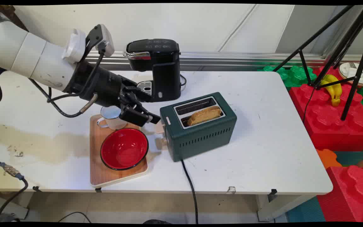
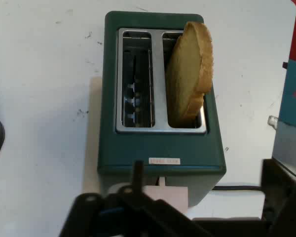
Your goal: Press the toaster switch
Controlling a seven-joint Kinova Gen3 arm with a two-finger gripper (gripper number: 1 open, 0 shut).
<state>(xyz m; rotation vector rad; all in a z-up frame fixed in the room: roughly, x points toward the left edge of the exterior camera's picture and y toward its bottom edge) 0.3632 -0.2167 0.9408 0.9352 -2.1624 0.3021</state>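
I find the gripper [image 1: 151, 119] low over the table [image 1: 263, 142], at the end face of the dark green toaster [image 1: 200, 132] where the pale lever [image 1: 160, 127] sits. From the toaster's centre, the gripper lies at about nine o'clock in the main view. In the hand view the black linkage rises from the bottom edge with the lever [image 2: 166, 193] directly ahead of it. The fingertips show in the lower part of that picture, and in the main view they stand apart, so the tool is open, but I cannot tell whether it touches the lever.

A slice of toast [image 1: 204, 115] stands in the nearer slot, leaning and projecting above the top; the farther slot holds nothing that I can see. The toaster's black cord [image 1: 189, 183] runs off the near table edge at six o'clock.

Beneath the hand, at its seven o'clock, a wooden tray [image 1: 106, 176] carries a red bowl [image 1: 124, 148] and a white mug [image 1: 112, 116]. A black coffee machine [image 1: 156, 67] stands at the toaster's eleven o'clock, well apart.
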